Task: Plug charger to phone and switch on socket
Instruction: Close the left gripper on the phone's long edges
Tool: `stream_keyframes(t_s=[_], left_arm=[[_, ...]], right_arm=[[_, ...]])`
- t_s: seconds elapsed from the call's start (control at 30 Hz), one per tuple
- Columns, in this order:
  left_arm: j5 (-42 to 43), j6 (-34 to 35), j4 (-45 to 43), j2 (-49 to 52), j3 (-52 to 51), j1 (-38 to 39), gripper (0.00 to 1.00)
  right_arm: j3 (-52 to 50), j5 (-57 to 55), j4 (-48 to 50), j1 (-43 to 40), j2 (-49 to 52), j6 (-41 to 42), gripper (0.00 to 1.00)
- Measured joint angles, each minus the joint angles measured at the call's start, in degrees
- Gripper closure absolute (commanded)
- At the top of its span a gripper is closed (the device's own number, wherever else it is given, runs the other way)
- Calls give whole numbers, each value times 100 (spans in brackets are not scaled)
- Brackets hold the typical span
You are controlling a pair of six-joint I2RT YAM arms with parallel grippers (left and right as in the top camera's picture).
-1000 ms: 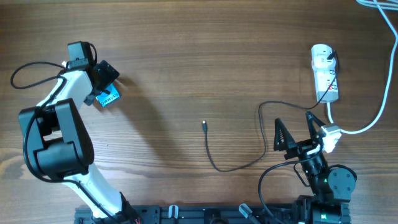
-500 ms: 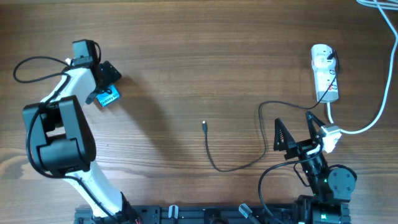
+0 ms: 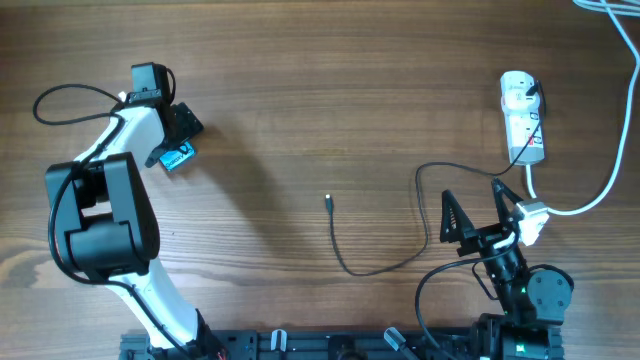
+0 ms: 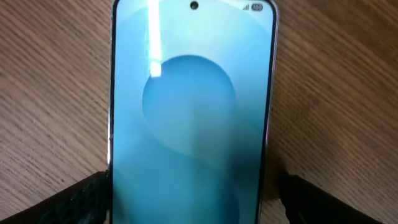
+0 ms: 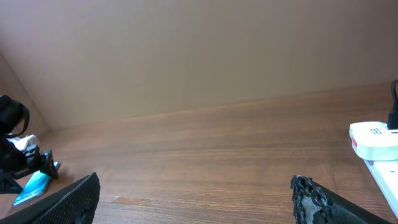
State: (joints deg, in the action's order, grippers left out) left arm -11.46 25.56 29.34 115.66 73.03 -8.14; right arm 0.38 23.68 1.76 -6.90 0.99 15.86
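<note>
The phone (image 4: 193,106) lies flat on the wood with its teal screen up and fills the left wrist view. My left gripper (image 4: 193,190) straddles its lower end. The left finger (image 4: 78,199) sits against the phone's edge, while the right finger (image 4: 333,199) stands a small gap off it. From above, the phone (image 3: 178,158) shows just under that gripper (image 3: 176,145). The charger's plug tip (image 3: 328,201) rests mid-table, and its black cable loops right towards the socket (image 3: 521,118). My right gripper (image 3: 478,207) is open and holds nothing.
A thick white cord (image 3: 612,165) runs from the socket's near end up to the far right corner. In the right wrist view the socket (image 5: 373,140) is at the right edge, and the phone (image 5: 34,183) is far left. A plain wall rises behind the table.
My left arm has shifted a little to the right over the phone and its jaws have narrowed slightly. The right arm, cable and socket have not moved.
</note>
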Motion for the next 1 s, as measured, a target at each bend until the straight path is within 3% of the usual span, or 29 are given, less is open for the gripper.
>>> stream_keyframes(t_s=[0.6,1.0], left_arm=[[17,2,149,0,37,26,30],[11,-2,177,-2,50,28,37]], right_arm=[[0,0,0,0,0,0,0],[0,0,0,2,0,2,0]])
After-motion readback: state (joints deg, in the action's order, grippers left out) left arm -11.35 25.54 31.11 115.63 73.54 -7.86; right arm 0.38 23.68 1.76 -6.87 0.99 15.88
